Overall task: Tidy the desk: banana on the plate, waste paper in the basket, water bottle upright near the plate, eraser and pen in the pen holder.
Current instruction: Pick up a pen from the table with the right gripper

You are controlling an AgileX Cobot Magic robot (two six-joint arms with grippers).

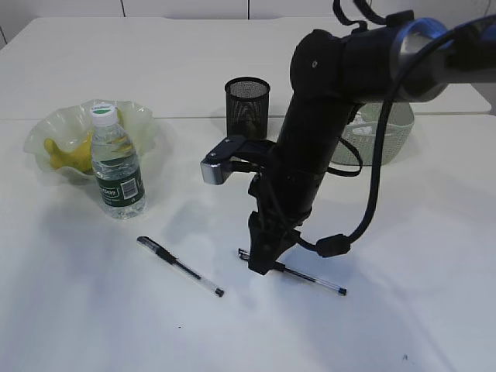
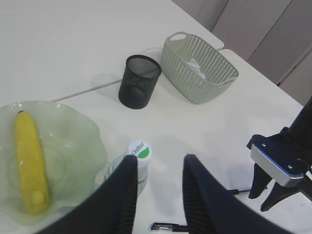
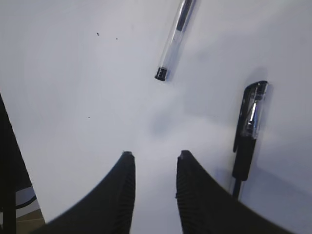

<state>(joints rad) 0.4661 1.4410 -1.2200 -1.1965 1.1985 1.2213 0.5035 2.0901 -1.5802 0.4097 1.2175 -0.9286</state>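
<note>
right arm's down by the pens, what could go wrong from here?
1. In the right wrist view the right gripper stands open over bare table, with the capped pen off to one side. Closing here would likely miss or just nudge it.
2. The second pen lies close by; a sweep could roll it.
3. The pen holder sits behind the arm, so the carry could clip it.

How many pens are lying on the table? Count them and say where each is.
2. One pen lies on the table in front of the water bottle. The other pen lies to its right, partly under the right tool. The pen holder's inside is not visible.
</note>
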